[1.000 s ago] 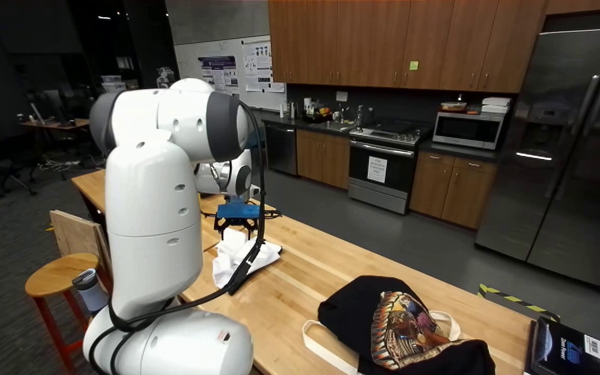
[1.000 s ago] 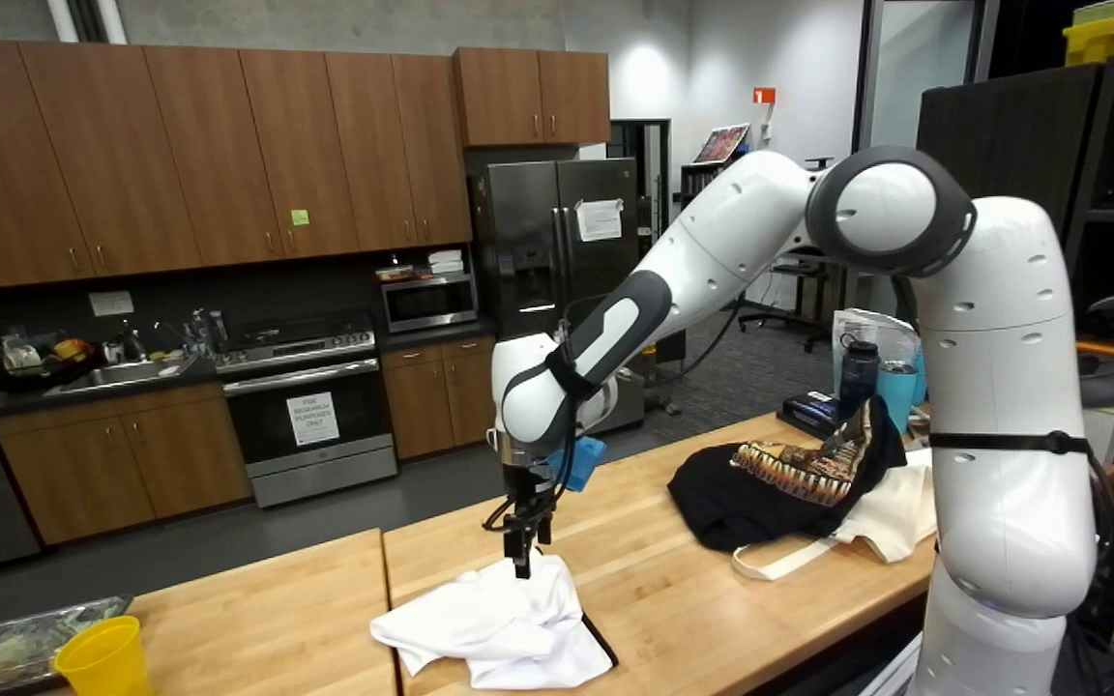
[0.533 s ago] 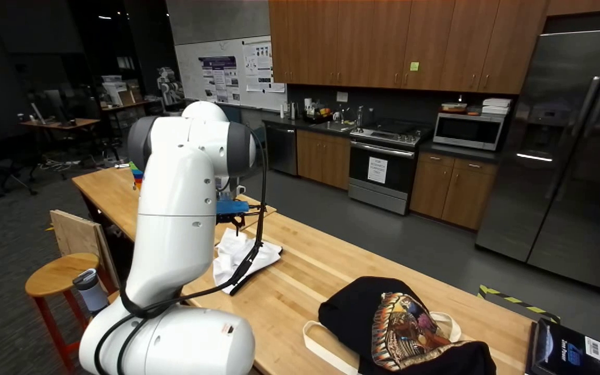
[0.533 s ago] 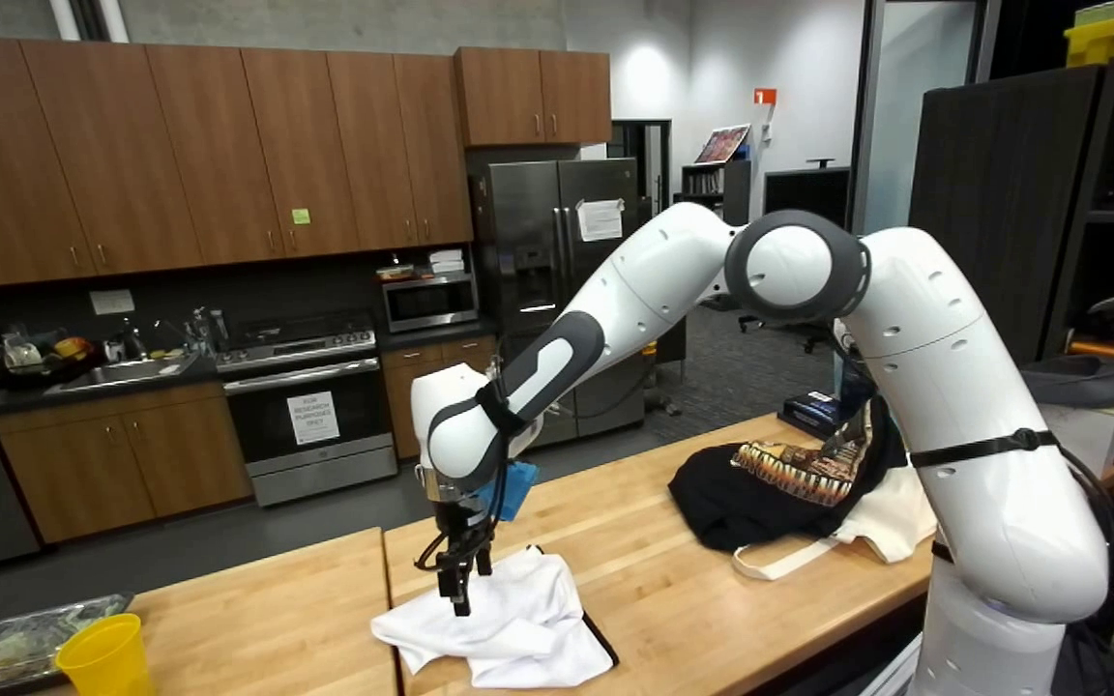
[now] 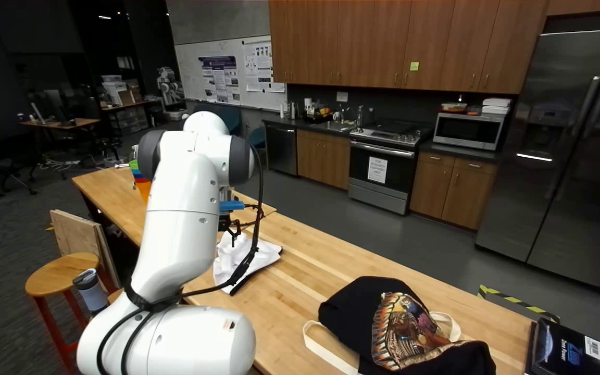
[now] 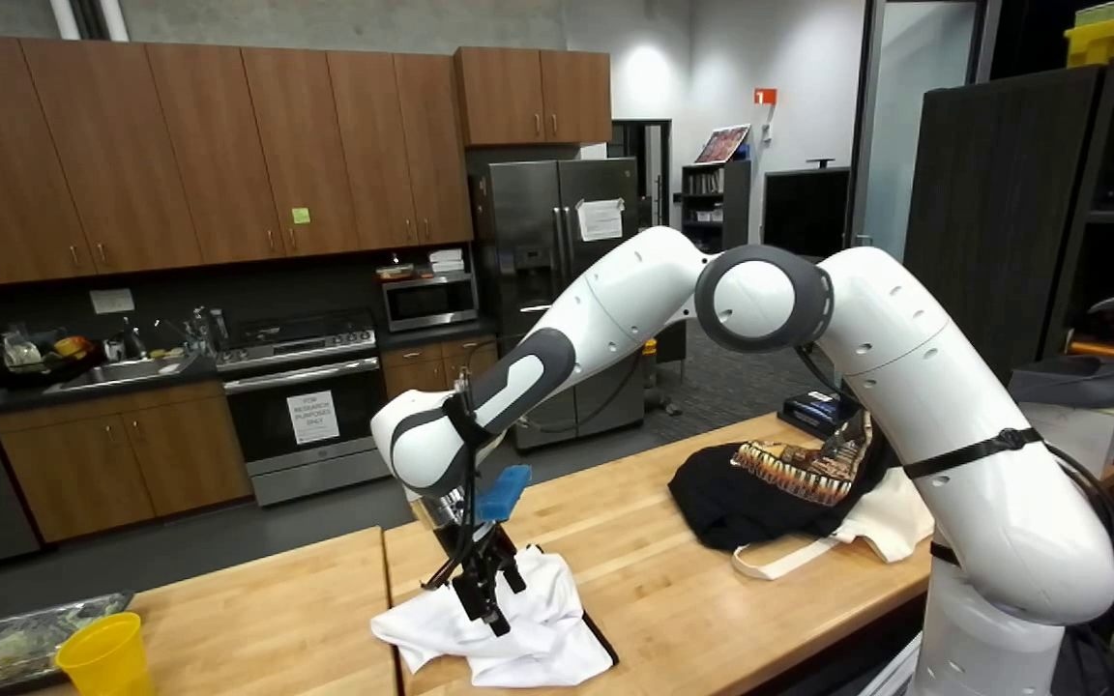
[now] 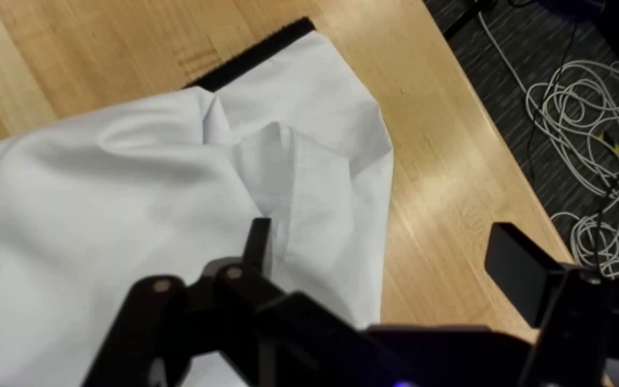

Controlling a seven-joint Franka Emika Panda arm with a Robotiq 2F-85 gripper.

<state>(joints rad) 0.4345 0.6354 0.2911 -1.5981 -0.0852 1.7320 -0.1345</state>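
- The claw [image 7: 390,258] has its fingers spread wide apart and grips nothing; one fingertip [image 7: 257,244] is over the white cloth [image 7: 127,231], the opposite one over the wooden tabletop [image 7: 433,226] just beside the cloth's edge.
- The white cloth lies crumpled on the tabletop directly beneath the claw, which slants in above it in an exterior view; whether the nearer fingertip touches the fabric, I cannot tell. A black strip [image 7: 258,56] peeks out along one side.
- Farther along the tabletop, well apart from the claw, slumps a black bag [image 5: 404,328] with a colourful picture panel.
- Past the bag, a dark box [image 5: 565,349] reads "Power", the word ahead of it unclear; its white barcode label [image 5: 594,348] is too small to read.
- Across the floor, a paper sheet [image 6: 312,418] on the oven [image 6: 262,425] reads "FOR RESEARCH PURPOSES ONLY".
- A notice [image 6: 600,220] on the fridge [image 6: 518,232] is too small to make out.
- The posters [image 5: 220,78] on the whiteboard [image 5: 188,62] carry print too small to read.
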